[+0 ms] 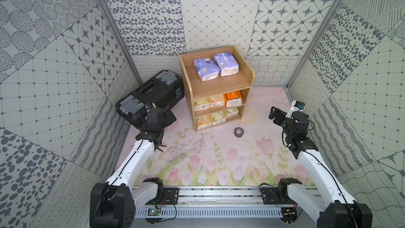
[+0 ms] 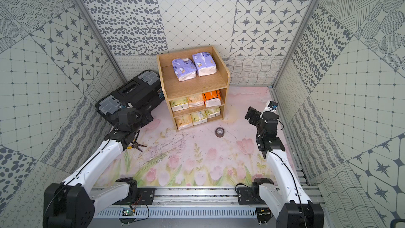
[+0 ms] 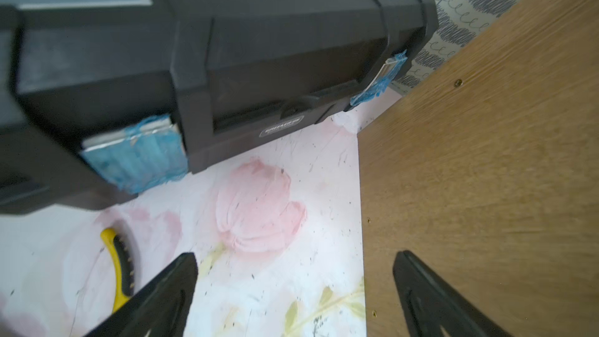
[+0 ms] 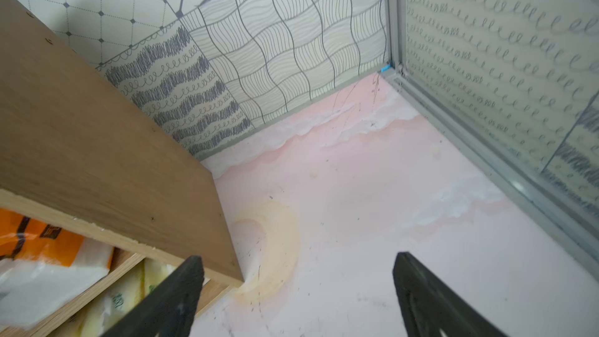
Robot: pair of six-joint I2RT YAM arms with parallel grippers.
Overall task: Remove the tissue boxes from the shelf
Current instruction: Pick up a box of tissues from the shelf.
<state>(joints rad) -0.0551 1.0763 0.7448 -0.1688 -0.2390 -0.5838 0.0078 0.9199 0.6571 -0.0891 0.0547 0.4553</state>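
Both arms are empty and I am at the approach. My left gripper (image 3: 296, 256) stands wide between the black toolbox (image 3: 259, 59) and the left wall of the shelf (image 1: 210, 86). My right gripper (image 4: 299, 258), also wide, hangs just off its right wall, beside the middle tier.

I'd take the orange pack (image 4: 39, 241) first, since it lies nearest the right gripper. I'd swing round to the open front, enter level and close gently, because the wrap looks soft and slippery. Then I'd draw straight toward me, clear of the board above.

Count: eight tissue boxes (image 1: 225, 64), all on the shelf.
- **Top tier:** two lavender packs (image 1: 206, 70), side by side.
- **Middle tier:** the orange one and two cream packs (image 1: 201, 104).
- **Bottom tier:** three more cream.

One tape roll (image 1: 238, 132) and one pair of pliers (image 2: 137, 145) lie on the desk (image 1: 208, 161).
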